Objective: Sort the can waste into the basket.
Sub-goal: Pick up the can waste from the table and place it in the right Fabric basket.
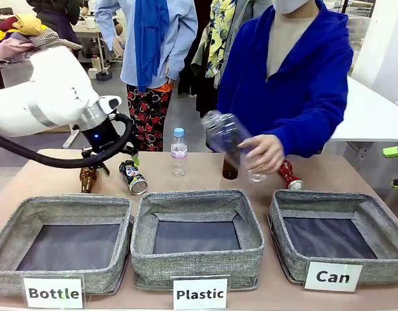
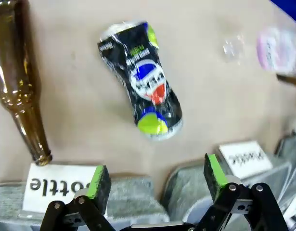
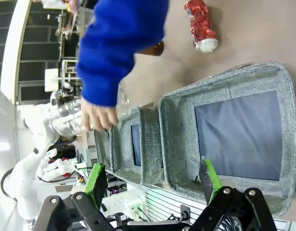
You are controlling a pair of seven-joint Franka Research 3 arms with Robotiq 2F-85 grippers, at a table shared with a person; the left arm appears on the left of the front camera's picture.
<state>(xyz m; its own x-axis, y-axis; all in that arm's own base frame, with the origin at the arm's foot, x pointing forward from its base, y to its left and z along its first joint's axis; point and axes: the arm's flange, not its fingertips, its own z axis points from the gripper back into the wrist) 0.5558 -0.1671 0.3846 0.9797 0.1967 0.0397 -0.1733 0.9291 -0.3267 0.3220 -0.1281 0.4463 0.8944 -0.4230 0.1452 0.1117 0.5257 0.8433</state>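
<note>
Tan tabletop [image 2: 75,96] lies beneath the left gripper [image 2: 156,177], spread wide and empty, black Pepsi can [image 2: 140,79] just ahead. Right gripper [image 3: 153,180], also wide and empty, faces the Can basket [image 3: 176,144], red can [image 3: 200,26] beyond.

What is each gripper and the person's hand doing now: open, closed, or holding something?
Left gripper: open, empty, near the black can.
Right gripper: open, empty.
Person's hand: holding a clear bottle.

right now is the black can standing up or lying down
Lying down: the black can rests lengthwise on the table, crumpled, with one silver end showing, in front of the open left hand.
</note>
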